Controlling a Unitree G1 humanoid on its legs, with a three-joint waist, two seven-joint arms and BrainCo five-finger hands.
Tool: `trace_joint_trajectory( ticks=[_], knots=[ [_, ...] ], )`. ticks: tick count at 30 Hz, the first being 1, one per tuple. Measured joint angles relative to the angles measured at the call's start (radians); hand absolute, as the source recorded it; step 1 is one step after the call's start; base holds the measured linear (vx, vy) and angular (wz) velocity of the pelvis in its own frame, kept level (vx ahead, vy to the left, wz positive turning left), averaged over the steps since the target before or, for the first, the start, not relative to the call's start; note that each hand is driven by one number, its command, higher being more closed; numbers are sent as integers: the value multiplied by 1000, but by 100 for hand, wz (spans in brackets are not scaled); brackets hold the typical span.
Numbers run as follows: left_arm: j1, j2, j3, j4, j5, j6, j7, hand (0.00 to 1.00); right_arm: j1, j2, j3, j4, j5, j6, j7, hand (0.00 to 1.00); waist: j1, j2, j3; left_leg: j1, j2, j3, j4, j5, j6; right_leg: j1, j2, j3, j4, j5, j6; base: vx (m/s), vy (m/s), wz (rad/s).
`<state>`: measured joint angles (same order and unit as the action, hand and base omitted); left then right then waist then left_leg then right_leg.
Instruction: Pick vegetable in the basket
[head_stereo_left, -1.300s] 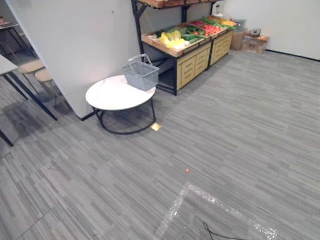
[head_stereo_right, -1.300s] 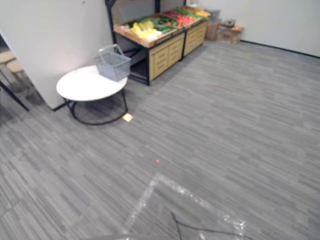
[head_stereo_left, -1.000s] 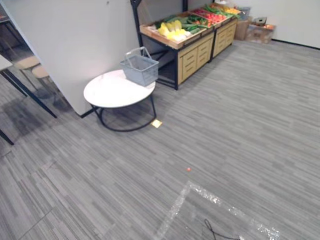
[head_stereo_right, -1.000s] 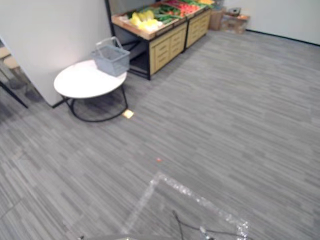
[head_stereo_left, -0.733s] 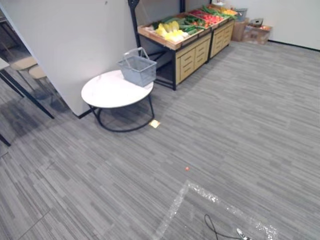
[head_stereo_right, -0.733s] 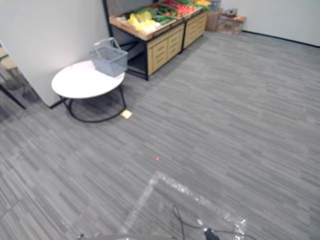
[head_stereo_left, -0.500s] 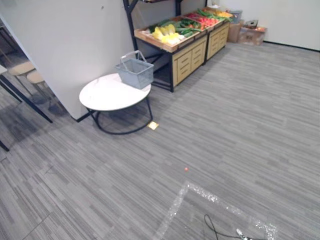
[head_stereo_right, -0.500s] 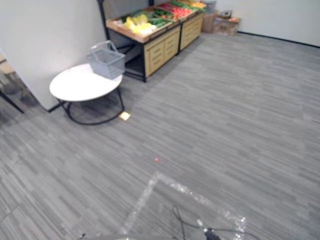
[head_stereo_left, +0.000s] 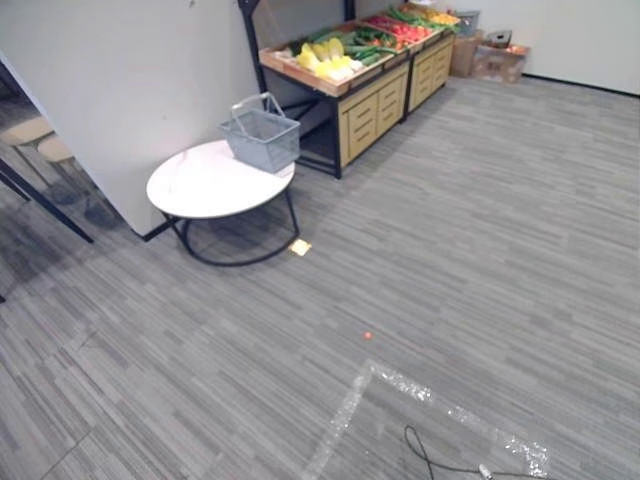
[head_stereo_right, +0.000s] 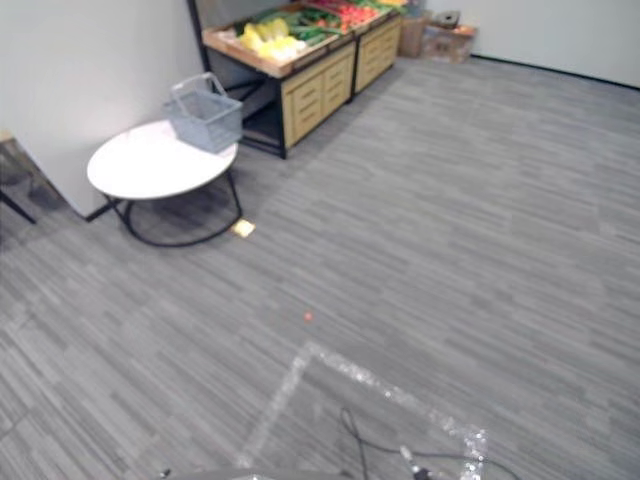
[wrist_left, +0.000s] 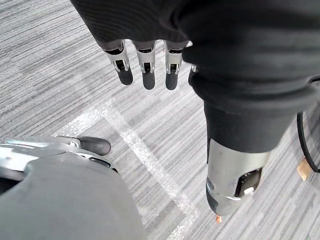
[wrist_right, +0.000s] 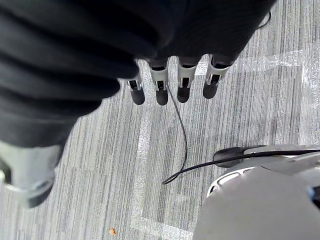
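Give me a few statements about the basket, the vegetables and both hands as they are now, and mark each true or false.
1. The grey basket stands on the round white table. True.
2. The basket is heaped with vegetables. False: no vegetable shows in it; the vegetables lie on the wooden stand behind the table.
3. The left hand grips a vegetable. False: its fingers are straight and hold nothing.
4. The right hand is open and empty. True.

Mock shop floor — wooden produce stand (head_stereo_left: 345, 75) of vegetables (head_stereo_left: 330, 58), wire basket (head_stereo_left: 262, 138), grey carpet (head_stereo_left: 480, 250)
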<state>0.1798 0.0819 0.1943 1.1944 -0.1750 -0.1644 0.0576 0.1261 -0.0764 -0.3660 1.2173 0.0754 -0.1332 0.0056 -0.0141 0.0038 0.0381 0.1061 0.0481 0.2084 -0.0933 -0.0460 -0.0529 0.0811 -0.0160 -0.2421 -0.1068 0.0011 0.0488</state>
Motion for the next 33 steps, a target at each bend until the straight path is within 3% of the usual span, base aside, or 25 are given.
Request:
trace_joint_trajectory(
  ticks=[6,8,10,11,13,14,15,16,18,19,23,25,26,27,28,29,30,32,33],
  knots=[
    [-19,2,0,-1,-8,0,12,0,-9,-4,23,-1,5,-1,0,0,9,-4,8,-29,4,11,2,1,1,-29,3,6,5,-1,-1,-17,-7,-4],
    [-36,8,1,-4,-20,0,16,0,-28,-5,33,-3,5,-1,1,0,16,-2,36,-67,19,22,92,-43,-7,-51,2,18,51,-25,-23,13,-21,-16],
    [-49,17,10,-8,-21,0,16,0,-42,-4,50,-7,5,-2,1,0,18,-11,87,-162,64,24,327,-133,-24,-64,10,17,99,-75,-37,-21,-62,-1],
    [-52,25,10,-11,-21,0,16,0,-43,-3,50,-6,5,-2,0,0,16,-20,97,-200,73,23,417,-138,-30,-59,8,15,103,-81,-40,-22,-76,15],
    [-51,17,42,-21,-21,1,14,0,-39,-6,51,-4,5,-2,0,0,20,-18,121,-325,114,-8,711,-116,-16,-19,14,-8,113,-101,-52,50,-60,28],
    [-51,-1,81,-25,-32,1,13,0,-39,-5,57,-4,4,-1,-2,0,22,-12,137,-366,123,-34,818,-77,-6,8,16,-19,118,-115,-52,109,22,38],
    [-52,-2,102,-28,-52,1,13,0,-42,-5,66,-6,4,0,-3,0,26,-24,157,-413,121,-56,918,-29,-3,31,3,-25,130,-131,-56,124,88,27],
    [-48,-11,129,-35,-63,3,13,0,-45,-7,84,-14,5,2,-8,0,45,-25,161,-466,118,-58,1002,-38,-6,37,-15,-27,152,-155,-56,198,128,25],
    [-39,-23,124,-42,-82,1,13,0,-71,-17,102,-32,4,1,-11,0,52,-26,160,-524,102,-56,953,-71,-21,48,-41,-28,156,-171,-43,204,124,10],
    [-32,-22,123,-40,-82,2,12,0,-109,-24,119,-32,4,1,-11,0,60,-18,164,-544,93,-56,830,-70,-19,48,-56,-22,156,-179,-33,246,164,-13],
    [4,-45,117,-41,-83,2,14,0,-173,-26,228,-79,12,-14,-19,0,92,7,162,-525,100,-60,236,61,-20,70,-85,10,157,-238,30,369,255,-23],
    [22,-59,118,-39,-82,2,15,0,-179,-21,253,-83,12,-23,-20,0,109,14,157,-524,123,-53,178,99,-19,110,-101,29,159,-283,66,463,328,-29],
    [25,-48,123,-38,-81,2,15,0,-182,-10,253,-79,12,-23,-21,0,109,5,154,-520,108,-40,213,161,-12,127,-124,29,159,-302,66,658,411,-25],
    [30,-30,122,-31,-78,1,16,0,-187,15,247,-58,12,-24,-19,0,119,-42,138,-537,80,-2,283,171,1,135,-169,44,181,-311,40,679,349,-4],
    [15,-9,120,-29,-68,0,18,0,-188,33,246,-62,12,-28,-17,0,111,-69,122,-554,45,5,323,119,37,97,-205,75,245,-277,29,571,249,3],
    [9,1,111,-23,-59,1,17,0,-188,38,243,-61,12,-32,-17,0,105,-74,118,-553,30,5,341,97,49,75,-220,92,295,-248,43,587,265,26],
    [0,10,99,-21,-39,1,19,0,-180,38,225,-54,11,-34,-15,0,101,-76,117,-512,5,14,362,62,80,39,-246,146,437,-172,49,590,266,21],
    [2,12,88,-26,-38,2,19,0,-167,35,205,-32,3,-31,-16,0,104,-76,116,-437,-13,27,356,15,100,-8,-274,157,607,-37,62,583,249,3],
    [6,22,70,-28,-37,3,18,0,-145,37,200,-30,2,-31,-16,0,99,-78,114,-359,-31,27,334,-22,107,-50,-297,165,742,132,66,544,224,5]
  ],
)
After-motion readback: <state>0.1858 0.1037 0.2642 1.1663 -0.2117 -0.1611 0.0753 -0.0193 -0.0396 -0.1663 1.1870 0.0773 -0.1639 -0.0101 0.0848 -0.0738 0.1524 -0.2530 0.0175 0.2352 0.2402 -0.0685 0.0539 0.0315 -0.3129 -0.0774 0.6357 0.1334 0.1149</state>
